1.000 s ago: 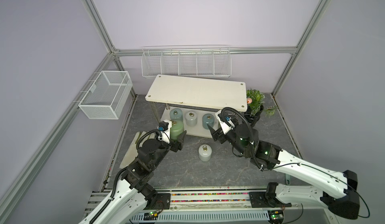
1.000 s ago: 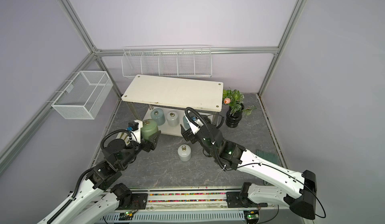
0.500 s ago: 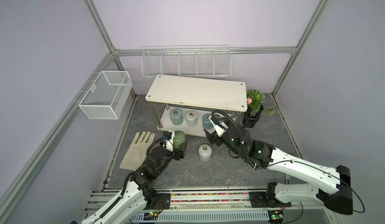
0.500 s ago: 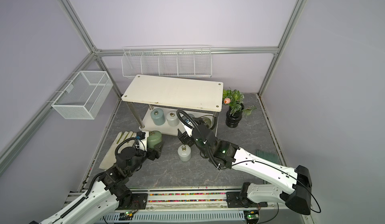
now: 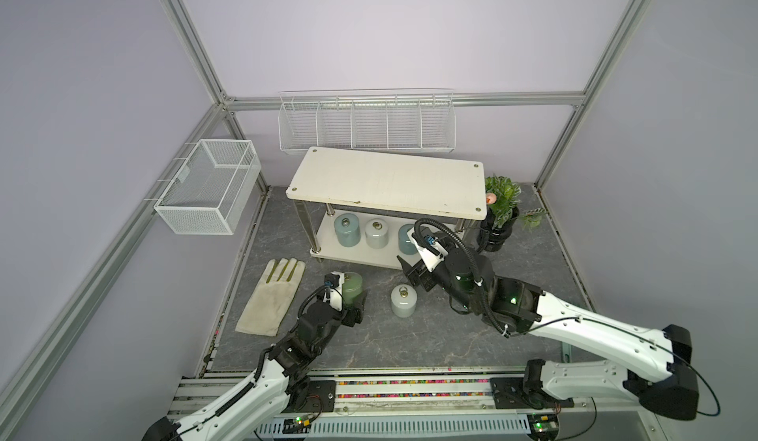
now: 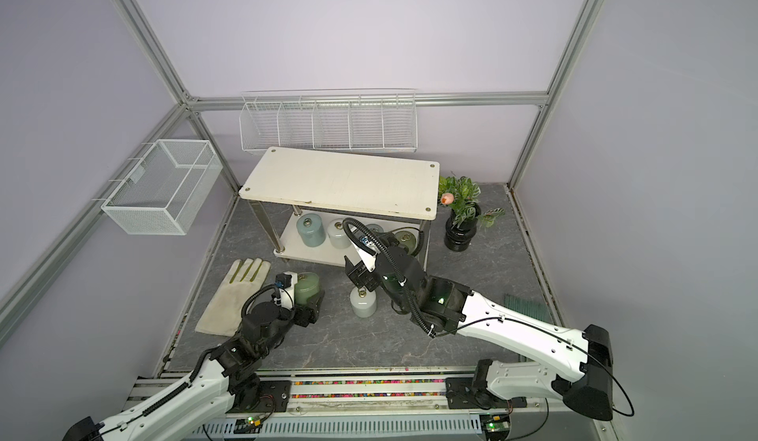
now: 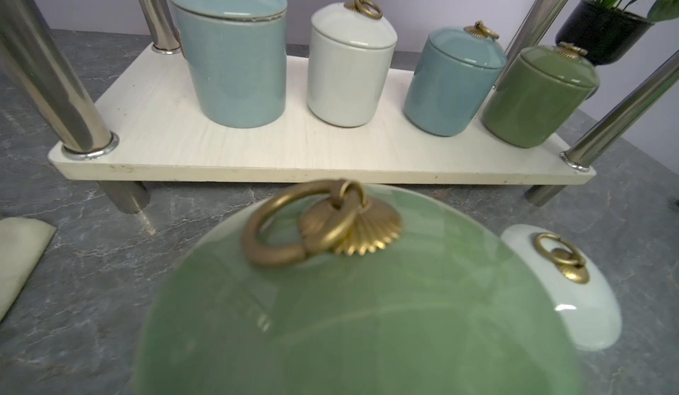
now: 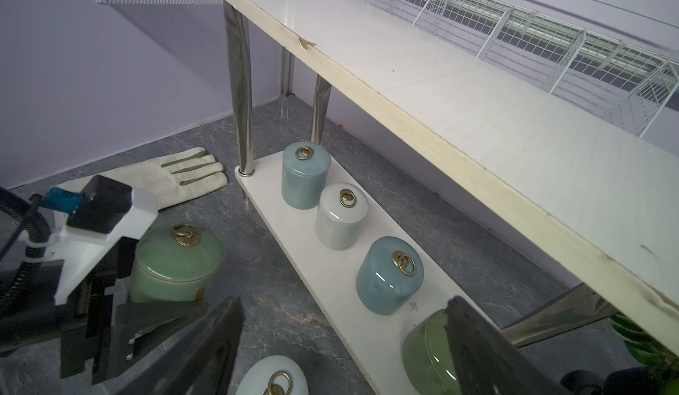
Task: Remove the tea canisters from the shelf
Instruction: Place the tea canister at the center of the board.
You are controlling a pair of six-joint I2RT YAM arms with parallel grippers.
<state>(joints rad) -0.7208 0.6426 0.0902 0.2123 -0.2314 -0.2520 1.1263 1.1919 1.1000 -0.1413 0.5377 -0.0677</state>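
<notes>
- Two canisters were off the shelf (image 5: 385, 180) in both top views. A green canister (image 5: 352, 289) was down at the floor (image 5: 410, 336) at the shelf's 7 o'clock. A white canister (image 5: 403, 303) stood free at its 6 o'clock.
- The left gripper (image 5: 351, 301) was held wide on the green canister, with a finger on each side. A glove (image 5: 272, 295) lay flat at its 9 o'clock.
- The right gripper (image 5: 408, 273) hung spread wide and empty near the white canister's 12 o'clock, in front of the lower board (image 5: 328, 250).
- In a top view, four more stood in a row on the lower board, from 9 to 3 o'clock: a blue canister (image 6: 311, 232), a shelf white canister (image 6: 338, 234), a second blue canister (image 6: 374, 229) and a shelf green canister (image 6: 404, 240). The right arm's cable crossed the last two. A plant (image 6: 461, 213) stood at the shelf's 3 o'clock.
- In the left wrist view, the green canister (image 7: 349, 301) filled the near frame, its brass ring (image 7: 279, 235) folded down. The fingers were out of frame. The white canister (image 7: 573, 290) sat just beside it, and the row of four stood beyond on the lower board, each apart from the next.
- In the right wrist view, the right gripper's fingers (image 8: 205, 338) stood far apart and gripped nothing. One of them hid part of the shelf green canister (image 8: 426, 349). The left gripper flanked the green canister (image 8: 176, 264); whether that canister touched the floor could not be told.
</notes>
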